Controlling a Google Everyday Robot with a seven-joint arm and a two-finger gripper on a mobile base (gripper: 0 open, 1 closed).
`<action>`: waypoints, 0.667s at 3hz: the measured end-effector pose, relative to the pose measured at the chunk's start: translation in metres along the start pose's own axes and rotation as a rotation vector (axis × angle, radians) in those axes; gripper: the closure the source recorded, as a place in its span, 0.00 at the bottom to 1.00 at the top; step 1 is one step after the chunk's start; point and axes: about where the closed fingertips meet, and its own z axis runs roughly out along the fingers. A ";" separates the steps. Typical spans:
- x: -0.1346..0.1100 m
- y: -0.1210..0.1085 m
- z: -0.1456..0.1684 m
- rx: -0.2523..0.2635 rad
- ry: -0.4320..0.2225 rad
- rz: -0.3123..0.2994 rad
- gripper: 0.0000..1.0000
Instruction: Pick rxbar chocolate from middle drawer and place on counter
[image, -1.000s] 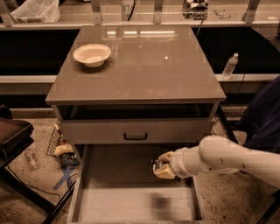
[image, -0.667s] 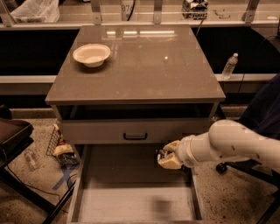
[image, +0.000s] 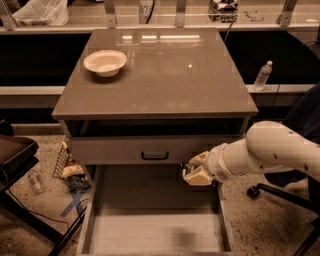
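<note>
The middle drawer (image: 145, 220) stands pulled out at the bottom of the view, and its light-grey floor is bare apart from a faint shadow. My gripper (image: 192, 170) hangs over the drawer's back right part, just below the closed drawer front above. Its cream fingers (image: 199, 177) are closed on a small dark flat thing, the rxbar chocolate (image: 186, 169), most of which they hide. The glossy grey-brown counter (image: 165, 75) is the cabinet top above and behind the gripper.
A white bowl (image: 105, 61) sits at the counter's back left. The closed drawer front with a black handle (image: 155, 155) is right behind the gripper. A water bottle (image: 262, 75) stands on the ledge to the right. Snack bags (image: 72, 172) lie on the floor on the left. A chair base (image: 270, 192) is at the right.
My gripper has risen from low in the drawer and moved slightly right and back, still closed on the dark bar. The arm has lifted with it.
</note>
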 end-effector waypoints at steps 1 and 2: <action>-0.060 -0.016 -0.045 0.039 0.010 -0.005 1.00; -0.121 -0.032 -0.094 0.095 0.027 -0.018 1.00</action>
